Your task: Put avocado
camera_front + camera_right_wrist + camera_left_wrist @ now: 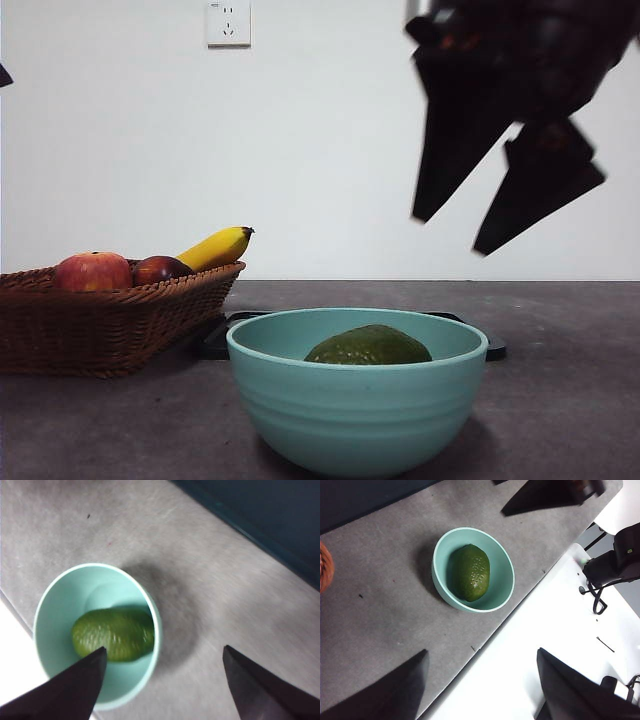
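The dark green avocado (368, 346) lies on its side inside a light teal bowl (350, 415) at the front middle of the table. It also shows in the left wrist view (470, 572) and the right wrist view (113, 634). My right gripper (450, 232) hangs open and empty in the air, above and to the right of the bowl (60, 592); it is blurred. Its jaws stand wide apart (164, 649). My left gripper (481, 652) is open and empty, high above the table's front edge, well clear of the bowl (441, 565).
A wicker basket (100, 320) at the left holds two red apples (93, 271) and a yellow banana (215, 247). A flat black tray (215, 340) lies behind the bowl. The table's front edge (485, 647) runs close to the bowl.
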